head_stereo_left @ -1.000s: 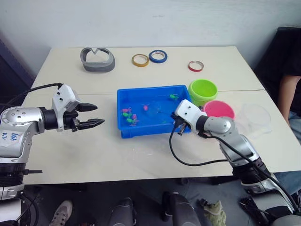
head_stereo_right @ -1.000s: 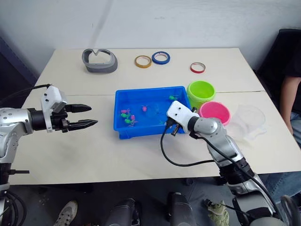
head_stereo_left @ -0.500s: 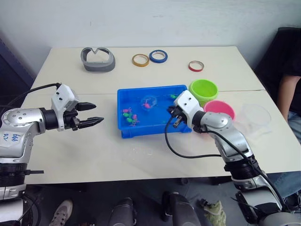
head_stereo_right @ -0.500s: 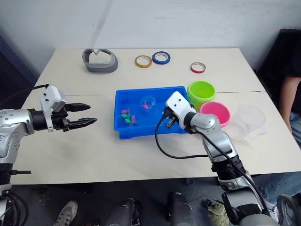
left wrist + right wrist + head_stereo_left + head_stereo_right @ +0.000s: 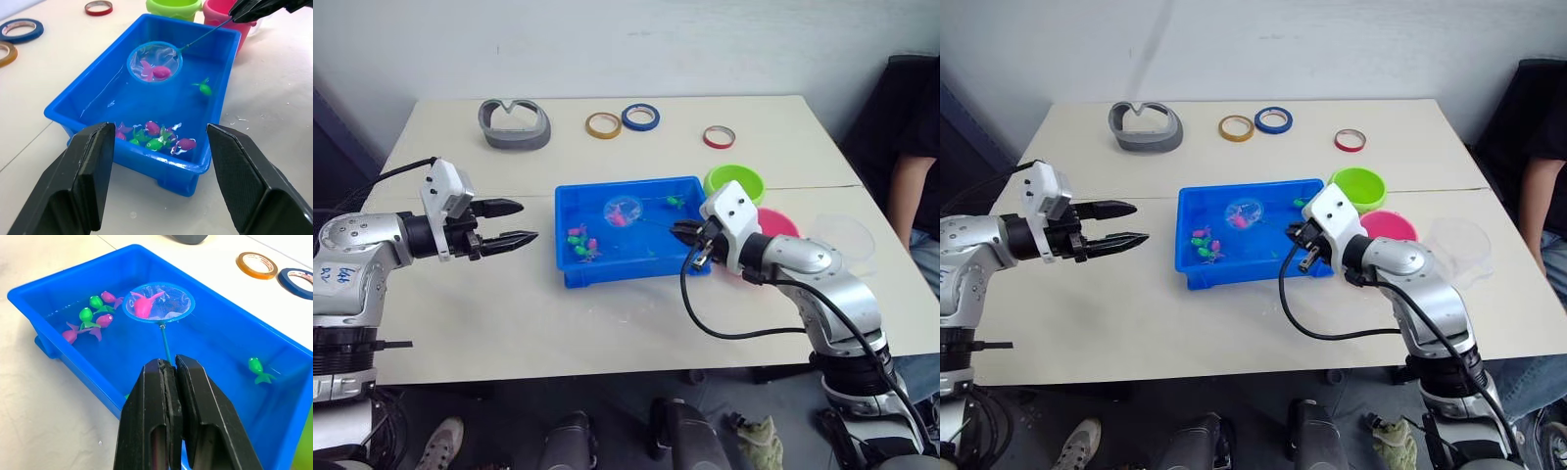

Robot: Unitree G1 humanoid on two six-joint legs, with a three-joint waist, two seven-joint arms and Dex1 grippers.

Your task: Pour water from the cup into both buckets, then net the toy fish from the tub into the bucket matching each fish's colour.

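With right gripper (image 5: 168, 369) pinched on its thin, likely whippy handle, net (image 5: 159, 302) holds a pink fish (image 5: 144, 304) above tub (image 5: 63, 105); carry level, load light; left gripper (image 5: 514, 223) spread, idle.

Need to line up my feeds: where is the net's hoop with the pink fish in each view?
Left eye: net over the tub's middle.
Right eye: net, same spot.
Left wrist: net over the tub's far half.
Right wrist: net beyond the right claw.
Shared landmark: the lone green fish.
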